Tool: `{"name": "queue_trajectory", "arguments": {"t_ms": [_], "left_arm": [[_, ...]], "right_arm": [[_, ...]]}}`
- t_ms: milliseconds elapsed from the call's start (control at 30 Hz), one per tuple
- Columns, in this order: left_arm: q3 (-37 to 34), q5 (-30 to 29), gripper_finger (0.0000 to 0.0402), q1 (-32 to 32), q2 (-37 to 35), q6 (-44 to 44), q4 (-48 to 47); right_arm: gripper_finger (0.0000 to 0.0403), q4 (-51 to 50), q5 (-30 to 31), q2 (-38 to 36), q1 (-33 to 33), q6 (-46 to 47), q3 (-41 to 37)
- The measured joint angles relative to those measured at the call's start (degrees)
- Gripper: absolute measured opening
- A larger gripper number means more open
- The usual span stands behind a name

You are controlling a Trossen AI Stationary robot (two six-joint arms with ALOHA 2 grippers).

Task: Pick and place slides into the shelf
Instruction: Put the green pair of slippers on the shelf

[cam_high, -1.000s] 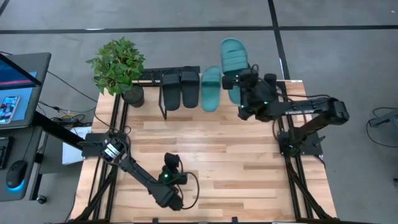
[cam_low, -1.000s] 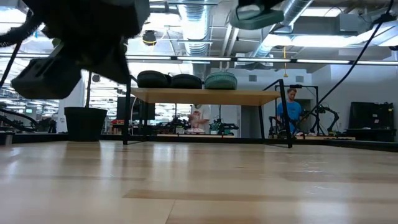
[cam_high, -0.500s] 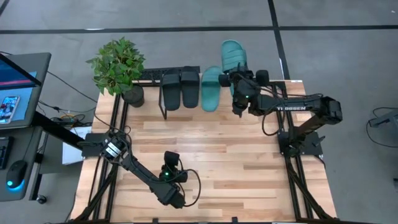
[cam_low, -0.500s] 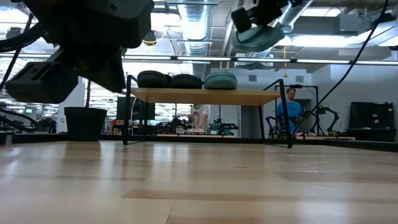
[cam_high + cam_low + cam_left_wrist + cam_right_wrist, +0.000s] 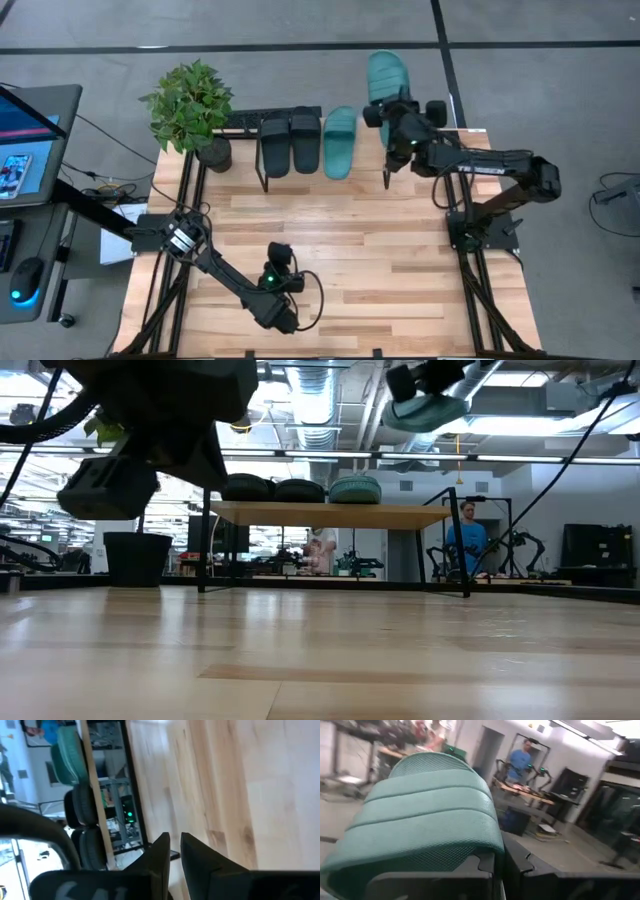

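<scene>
The shelf stands at the table's far edge. On its plank lie two black slides and one teal slide, side by side, soles down. To their right, above the shelf's right end, my right gripper is shut on a second teal slide, which shows high up in the low view as the teal slide. My left gripper hovers over the table's near middle, shut, with nothing between its fingers. My right gripper pinches the teal slide at the near edge of its ribbed strap between its two fingers. The fingers come roughly level from the table's near side, and they hide the exact spot. The slide reaches out beyond them toward the far edge, lifted clear of the shelf.
A potted plant stands at the shelf's left end. A monitor sits off the table's left side. The plank has bare room right of the teal slide. A person stands in the room behind.
My right gripper has carried the teal slide a little toward the table's right and far edges, rolling its wrist somewhat. The slide has turned with it and stays high above the shelf.
</scene>
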Motion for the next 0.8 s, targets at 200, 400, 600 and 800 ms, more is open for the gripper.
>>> {"name": "queue_trajectory", "arguments": {"t_ms": [200,400,600,800], "left_arm": [[0.00,-3.21,0.0036,1.45,0.00,0.04,0.00],[0.00,-3.72,0.0036,3.86,0.00,0.00,0.14],[0.00,-3.14,0.0036,5.88,0.00,-1.84,1.02],[0.00,-1.84,0.0036,7.33,0.00,-3.98,2.95]], "right_arm": [[0.0001,-18.75,-24.62,-7.46,-2.96,19.80,0.04],[0.0001,-41.37,-53.74,-11.05,-17.67,40.40,0.04],[0.0000,-43.51,-52.28,-7.37,-19.71,42.28,0.03],[0.0000,-41.20,-44.27,-3.66,-19.90,47.96,0.39]]}}
